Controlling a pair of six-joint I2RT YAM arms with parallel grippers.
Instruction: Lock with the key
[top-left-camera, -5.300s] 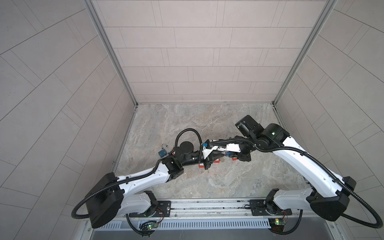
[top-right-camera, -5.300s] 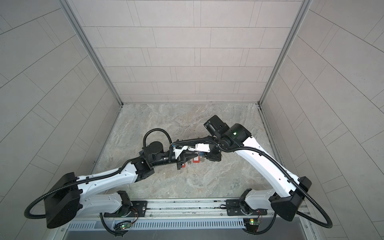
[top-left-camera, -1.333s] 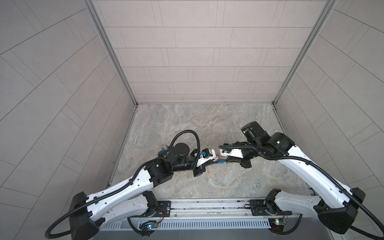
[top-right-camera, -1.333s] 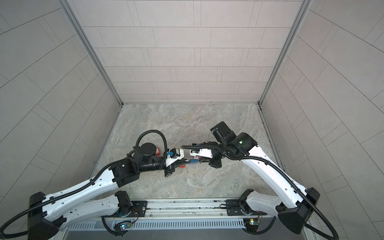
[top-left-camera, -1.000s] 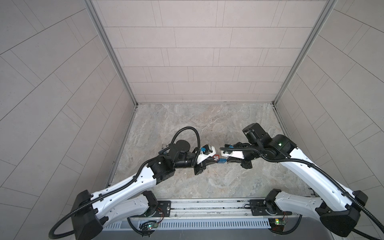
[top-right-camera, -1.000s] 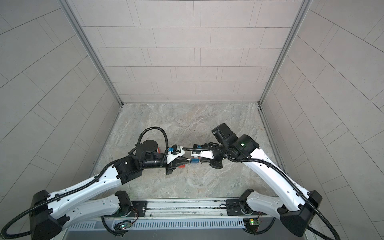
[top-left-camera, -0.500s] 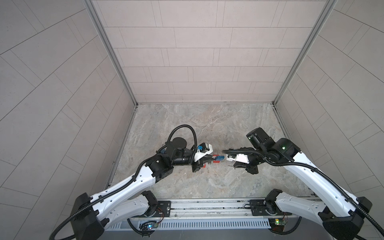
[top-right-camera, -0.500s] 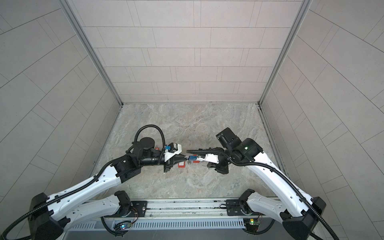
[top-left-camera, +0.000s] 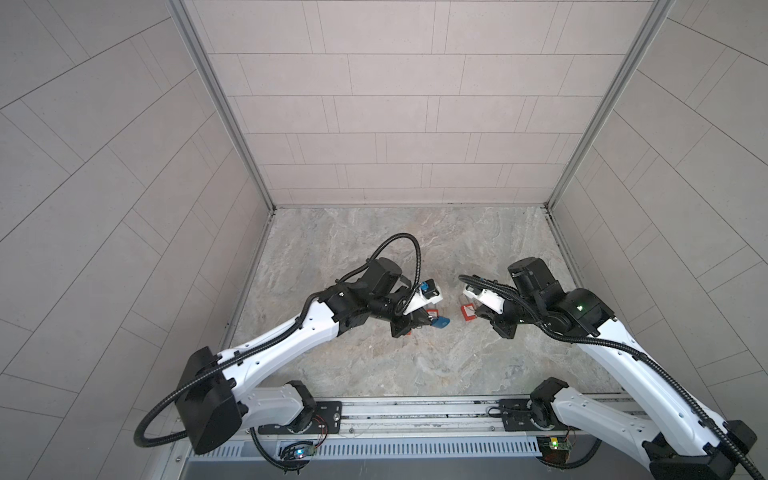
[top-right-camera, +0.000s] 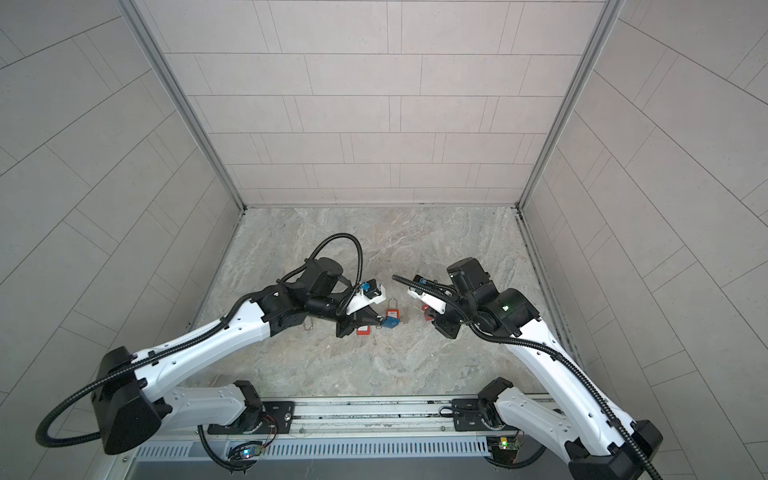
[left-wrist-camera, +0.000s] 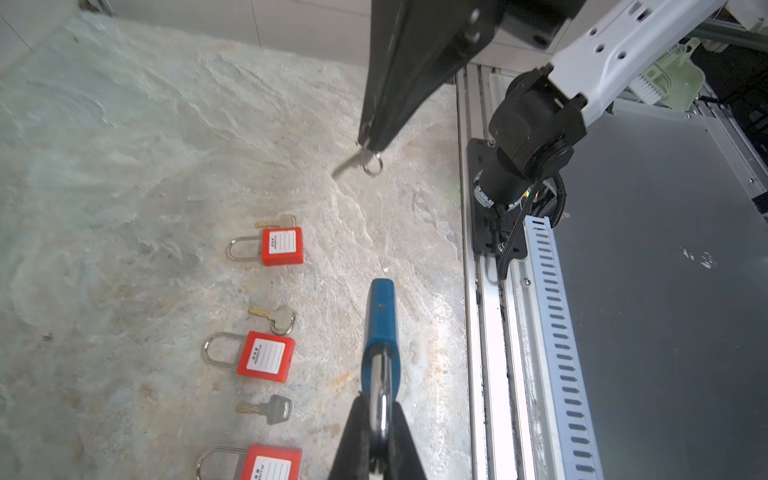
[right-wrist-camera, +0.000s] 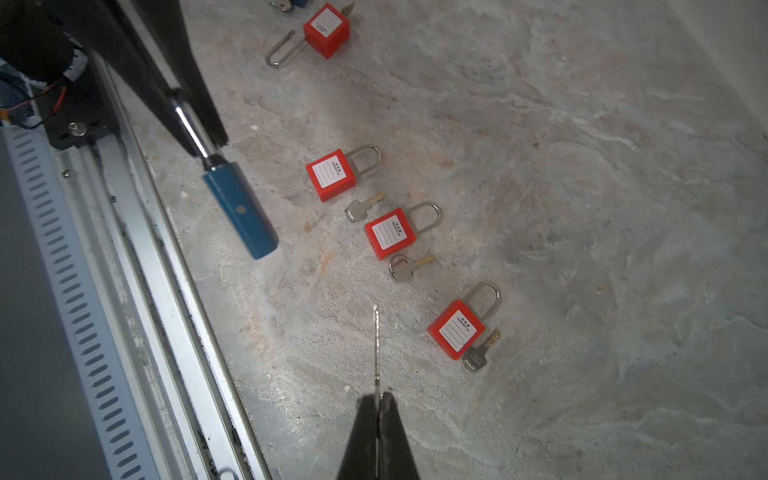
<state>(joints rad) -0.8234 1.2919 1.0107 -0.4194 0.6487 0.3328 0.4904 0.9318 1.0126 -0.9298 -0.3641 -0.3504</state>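
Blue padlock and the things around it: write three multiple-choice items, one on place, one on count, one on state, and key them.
1. Where is the blue plastic padlock?
A) lying on the table
B) in the left gripper
C) on the metal rail

2. How many red plastic padlocks show in the right wrist view?
A) two
B) four
C) six

3. The thin silver key is:
A) pushed into the blue padlock
B) lying loose on the table
C) pinched in the shut right gripper, apart from the lock

Answers:
1 B, that gripper clamps its steel shackle.
2 B, four red bodies can be counted there.
3 C, its blade juts free from closed jaws.
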